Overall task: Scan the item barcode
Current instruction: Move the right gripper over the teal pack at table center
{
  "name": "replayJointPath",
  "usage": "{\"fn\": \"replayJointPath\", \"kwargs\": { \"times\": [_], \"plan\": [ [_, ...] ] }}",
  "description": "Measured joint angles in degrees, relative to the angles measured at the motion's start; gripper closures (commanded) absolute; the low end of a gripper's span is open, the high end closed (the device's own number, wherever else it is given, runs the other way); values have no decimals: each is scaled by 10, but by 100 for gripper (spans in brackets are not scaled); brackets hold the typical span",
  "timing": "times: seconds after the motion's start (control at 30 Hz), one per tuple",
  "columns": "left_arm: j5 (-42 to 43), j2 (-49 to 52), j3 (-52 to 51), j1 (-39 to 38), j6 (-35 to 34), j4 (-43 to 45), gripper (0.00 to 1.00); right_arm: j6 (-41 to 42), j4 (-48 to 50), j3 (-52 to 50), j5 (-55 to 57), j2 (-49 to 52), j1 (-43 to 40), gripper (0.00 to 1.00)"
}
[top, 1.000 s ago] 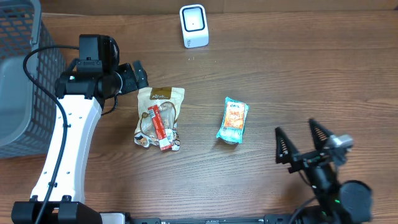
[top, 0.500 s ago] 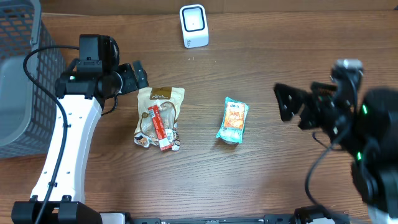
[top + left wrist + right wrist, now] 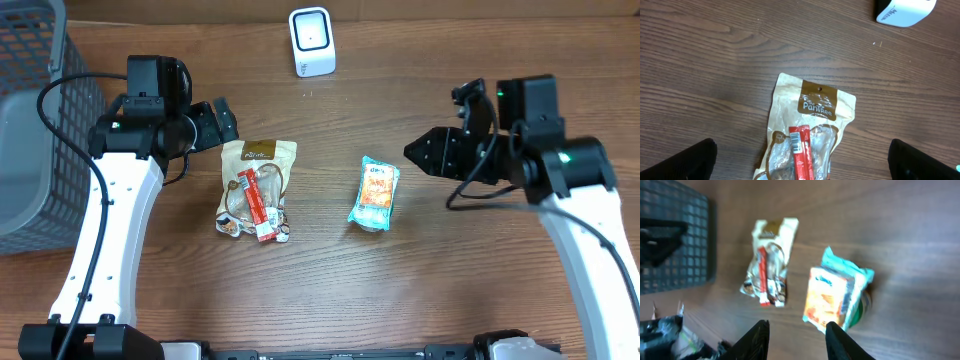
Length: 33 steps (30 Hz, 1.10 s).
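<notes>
Tan pouch (image 3: 812, 131), label (image 3: 818, 105) reading "The PanTree"

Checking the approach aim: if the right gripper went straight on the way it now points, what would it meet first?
Most likely the teal snack packet. In the right wrist view it lies directly ahead of the right gripper, roughly between its fingers. How high the gripper is above it is unclear.

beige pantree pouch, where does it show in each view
Overhead: beige pouch lies left of centre.
Left wrist: bottom centre, cut by the lower edge.
Right wrist: upper left of centre, blurred.
Shared landmark: the red strip on its front.
</notes>
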Motion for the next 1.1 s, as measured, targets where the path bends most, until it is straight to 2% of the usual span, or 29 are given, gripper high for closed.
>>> {"fn": "replayJointPath", "kwargs": {
  "times": [0.23, 0.53, 0.93, 1.1],
  "plan": [
    [0, 0, 0, 0, 0, 0, 0, -1, -19, 0, 10, 56, 4, 62],
    [0, 0, 0, 0, 0, 0, 0, -1, -14, -19, 41, 76, 23, 62],
    [0, 0, 0, 0, 0, 0, 0, 13, 78, -92, 54, 78, 61, 63],
    [0, 0, 0, 0, 0, 0, 0, 36, 84, -103, 94, 78, 85, 63]
  ]
}}
